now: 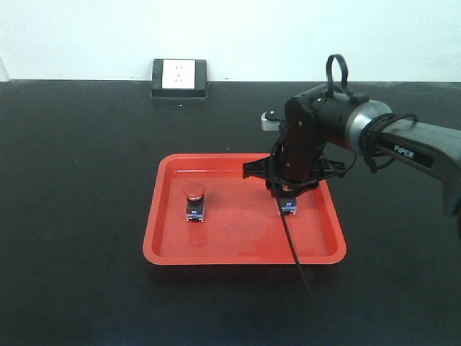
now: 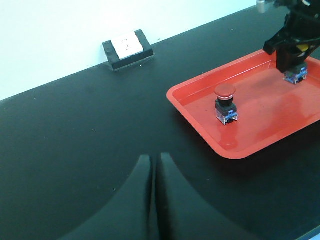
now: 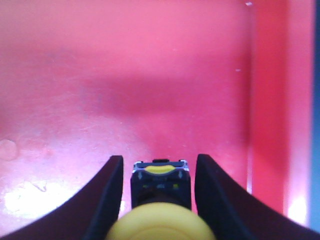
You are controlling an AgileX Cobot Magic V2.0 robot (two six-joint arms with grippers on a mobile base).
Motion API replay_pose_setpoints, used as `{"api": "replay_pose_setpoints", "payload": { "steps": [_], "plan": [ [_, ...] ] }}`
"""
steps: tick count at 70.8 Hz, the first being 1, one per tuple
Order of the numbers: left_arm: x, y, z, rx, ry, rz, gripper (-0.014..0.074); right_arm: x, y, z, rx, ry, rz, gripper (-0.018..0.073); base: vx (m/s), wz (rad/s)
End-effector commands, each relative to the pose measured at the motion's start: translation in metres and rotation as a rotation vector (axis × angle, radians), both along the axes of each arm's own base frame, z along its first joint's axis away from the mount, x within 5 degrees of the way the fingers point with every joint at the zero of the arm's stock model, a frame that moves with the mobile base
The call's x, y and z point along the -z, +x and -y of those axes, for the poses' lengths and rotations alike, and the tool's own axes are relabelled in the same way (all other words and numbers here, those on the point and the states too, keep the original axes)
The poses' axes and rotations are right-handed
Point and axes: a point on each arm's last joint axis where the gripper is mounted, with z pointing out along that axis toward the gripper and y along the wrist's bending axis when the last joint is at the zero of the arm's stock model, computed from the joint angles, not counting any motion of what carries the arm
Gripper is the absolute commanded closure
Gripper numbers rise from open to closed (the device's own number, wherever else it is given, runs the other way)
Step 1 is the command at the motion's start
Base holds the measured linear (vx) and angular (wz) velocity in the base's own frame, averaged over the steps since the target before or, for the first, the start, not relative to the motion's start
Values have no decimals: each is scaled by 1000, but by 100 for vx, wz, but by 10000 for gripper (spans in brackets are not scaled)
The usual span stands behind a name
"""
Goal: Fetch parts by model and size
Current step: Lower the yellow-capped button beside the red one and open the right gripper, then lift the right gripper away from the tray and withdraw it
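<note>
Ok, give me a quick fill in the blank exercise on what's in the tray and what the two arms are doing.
1. Both push-button switches stand in a ____ tray.
2. The right gripper has its fingers either side of the switch with the ____ cap.
3. The red-capped switch has ____ gripper around it.
4. The left gripper's fingers are ____ above the black table.

Missing words: red; yellow; no; shut

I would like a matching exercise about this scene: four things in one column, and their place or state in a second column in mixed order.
Things:
1. red switch
2. yellow switch
3. left gripper
4. socket box

Places or states:
A. between the right gripper's fingers
B. on the table near the wall
C. standing free in the tray
D. shut, over bare table

Pairs: 1-C, 2-A, 3-D, 4-B
</note>
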Motion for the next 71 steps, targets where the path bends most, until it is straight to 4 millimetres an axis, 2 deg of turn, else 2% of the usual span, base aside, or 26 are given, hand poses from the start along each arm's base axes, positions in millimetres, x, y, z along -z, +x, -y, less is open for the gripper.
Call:
{"api": "replay_pose_setpoints", "payload": {
  "steps": [1, 11, 23, 33, 43, 60, 65, 71],
  "plan": [
    [-12, 2, 2, 19, -18, 67, 601, -26, 5, -1, -25, 47, 96, 561, 0, 0],
    [-12, 2, 2, 19, -17, 65, 601, -16, 7, -4, -26, 57, 72, 561, 0, 0],
    [-12, 2, 2, 18, -18, 65, 601, -15, 7, -3, -26, 53, 68, 553, 0, 0],
    [-11, 1, 2, 17, -17, 63, 601, -15, 7, -3, -29, 52, 67, 491, 0, 0],
    [-11, 1, 2, 20, -22, 60, 601, -15, 7, -3, -33, 51, 67, 332, 0, 0],
    [-11, 1, 2, 20, -23, 60, 601, -22, 6, -3, -42, 52, 85, -60, 0, 0],
    [-11, 1, 2, 20, -23, 60, 601, -27, 5, -2, -44, 51, 98, -135, 0, 0],
    [-11, 1, 2, 20, -23, 60, 601, -34, 4, -1, -54, 39, 113, -169, 0, 0]
  ]
}}
